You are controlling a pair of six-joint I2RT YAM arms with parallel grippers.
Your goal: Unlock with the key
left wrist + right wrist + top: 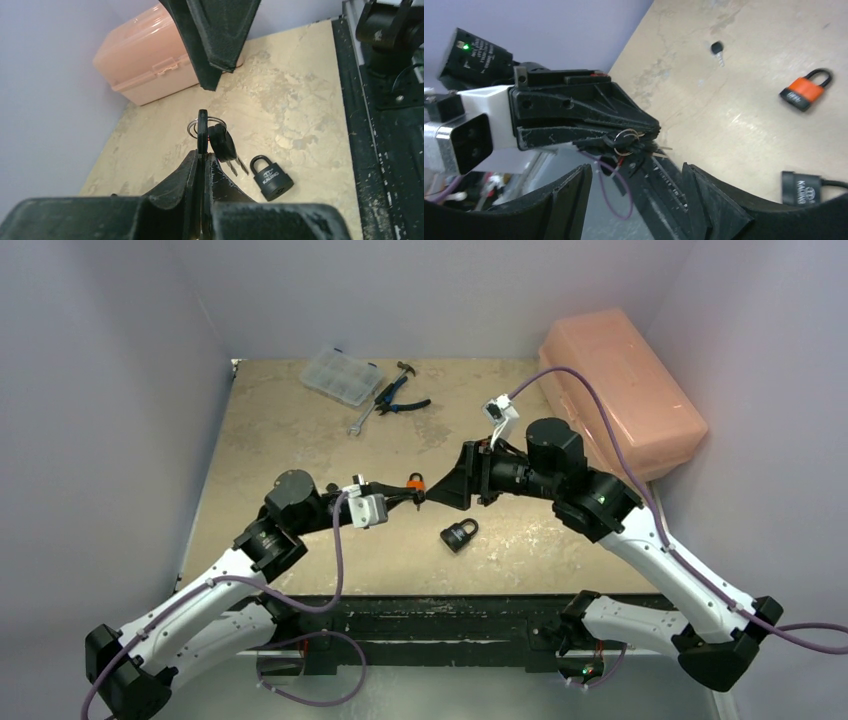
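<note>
left gripper is clamping keys aloft | right gripper is hovering close by, jaws apart | risk: a handover knocking them loose, keys dropping away from padlock

Two padlocks, one key bunch, one loose key

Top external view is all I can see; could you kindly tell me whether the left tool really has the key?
Observer: Yes, the left tool is shut on one black key, with more keys hanging off its ring.
Operator: Thank you; is the right tool closed on anything?
Observer: No, the right tool is open, its fingers spread wide apart.
Operator: Is anything lying hidden from my view?
Observer: A loose black key lies apart from the orange padlock.
</note>
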